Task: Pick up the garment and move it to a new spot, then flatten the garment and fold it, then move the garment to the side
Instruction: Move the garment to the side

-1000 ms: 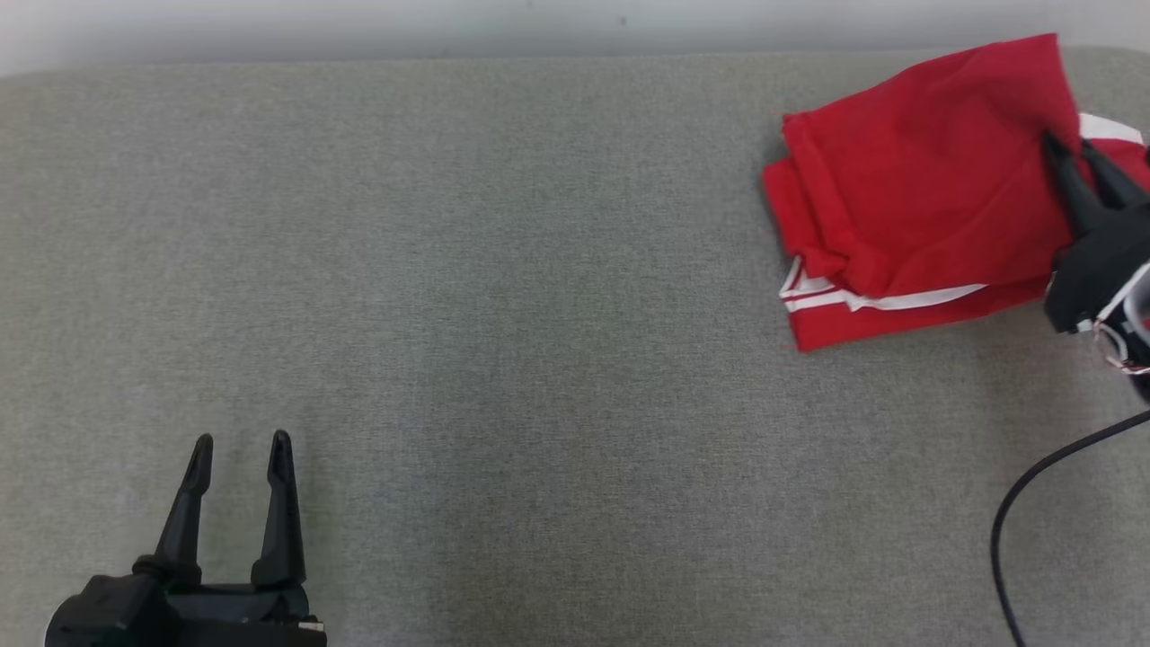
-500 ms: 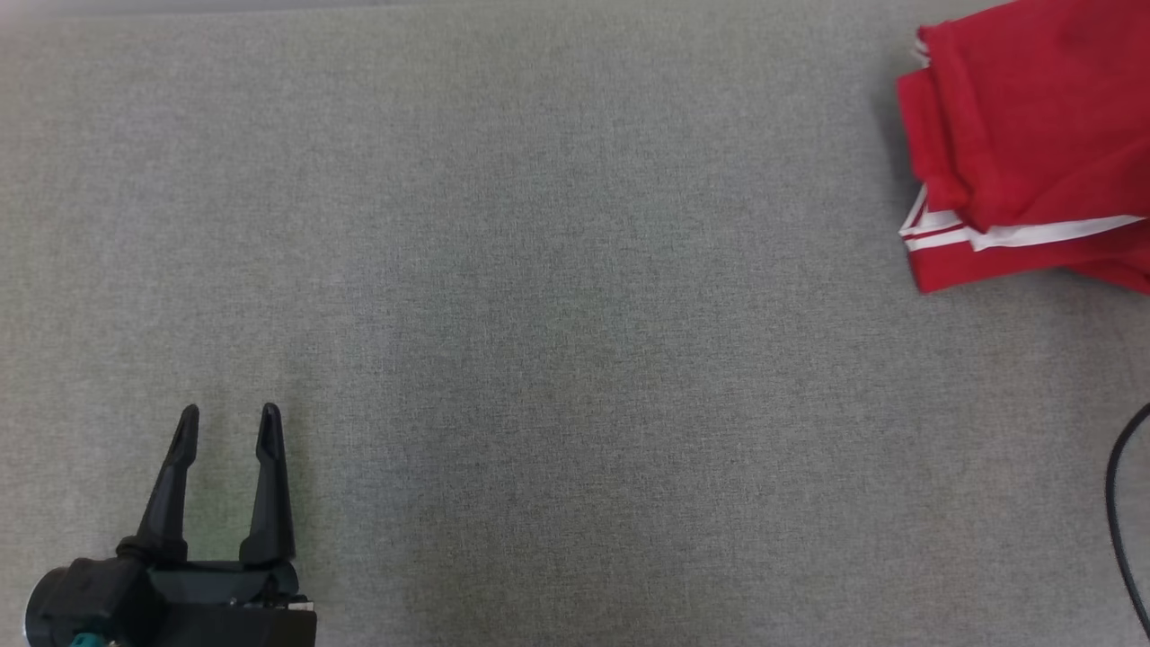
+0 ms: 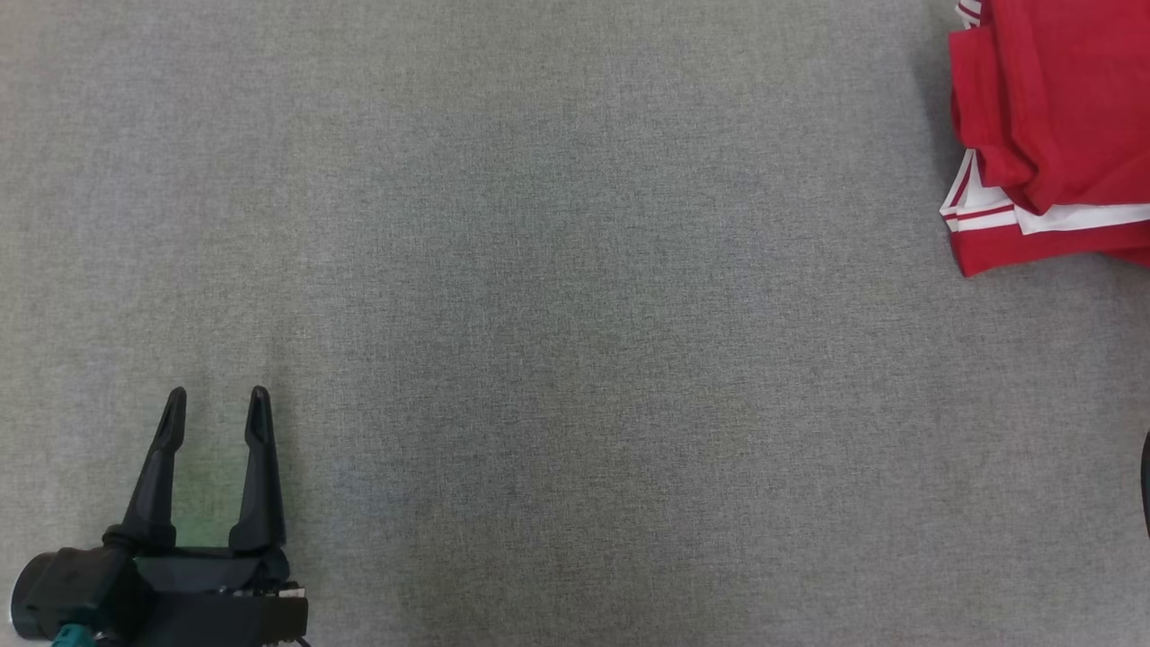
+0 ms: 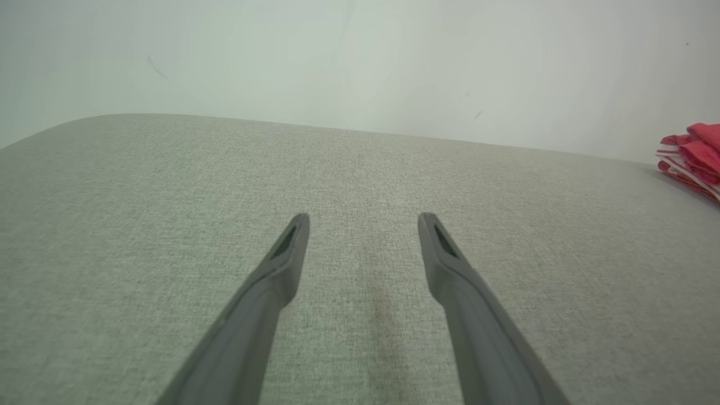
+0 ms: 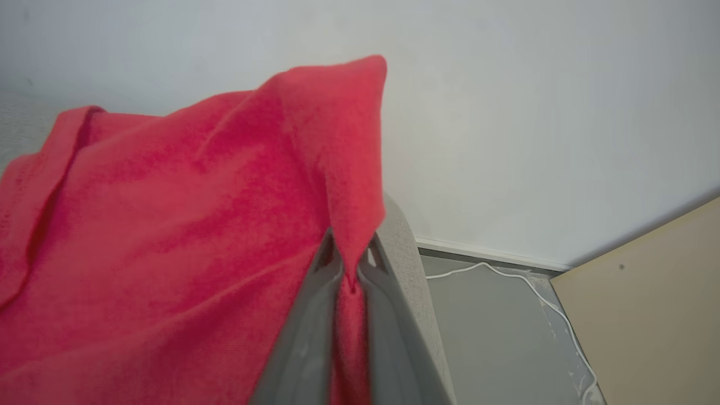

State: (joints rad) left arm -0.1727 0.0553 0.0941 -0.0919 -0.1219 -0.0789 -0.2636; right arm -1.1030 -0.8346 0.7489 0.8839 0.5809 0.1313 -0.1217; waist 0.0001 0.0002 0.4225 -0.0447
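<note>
Left claw (image 3: 216, 403) sits at the lower left of the head view, its two dark fingers (image 3: 260, 476) pointing up that view and spread wide, nothing between them. The black wrist body is right behind it. From its own wrist cam you get the same thing, both fingers splayed in a V. Right claw (image 5: 350, 273) is pretty much closed, its grey fingers pinching a fold of the red garment (image 5: 169, 225) near the tips.

A bare test room: plain white wall (image 5: 534, 112), grey floor (image 5: 495, 337), loose cable (image 5: 487, 264); fabric-covered table (image 3: 539, 314).
</note>
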